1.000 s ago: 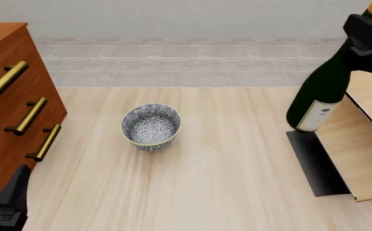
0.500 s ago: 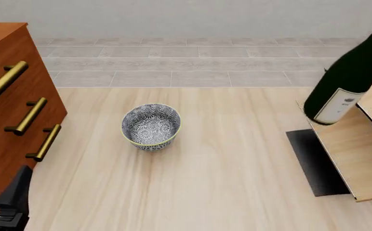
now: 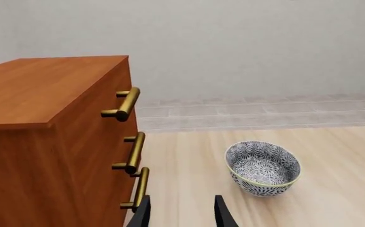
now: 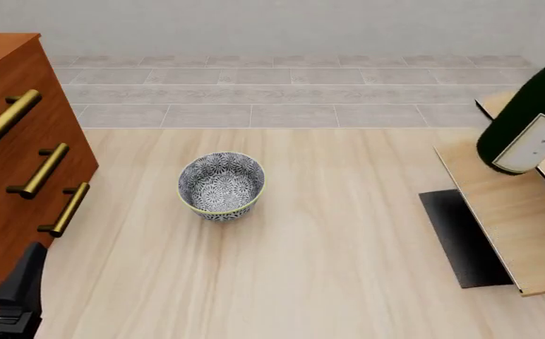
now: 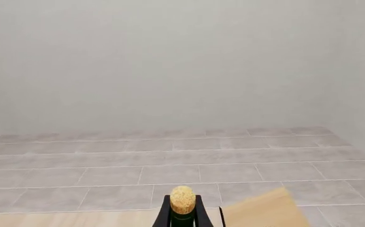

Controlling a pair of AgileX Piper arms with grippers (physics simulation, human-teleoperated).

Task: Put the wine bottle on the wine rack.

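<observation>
On the desk (image 4: 348, 268) there is one wine bottle (image 4: 526, 127), one wine rack (image 4: 508, 205), one patterned bowl (image 4: 221, 186) and one brown cabinet (image 4: 9, 176). The cabinet has three brass handles (image 4: 42, 169). Two claws are visible: the left claw (image 3: 181, 213) with two dark fingers, and the right claw (image 5: 182, 213) with two fingers beside one cork (image 5: 182, 199).

We see a dark green wine bottle (image 4: 529, 120) with a white label and a tan cork (image 5: 182, 199). The wine rack (image 4: 512, 212) is pale wood on a black base. The bowl (image 4: 221, 186) shows a blue-and-white floral pattern with a yellowish rim. The cabinet (image 4: 9, 169) is reddish-brown with brass handles, the bench (image 4: 329, 268) light wood grain.
</observation>
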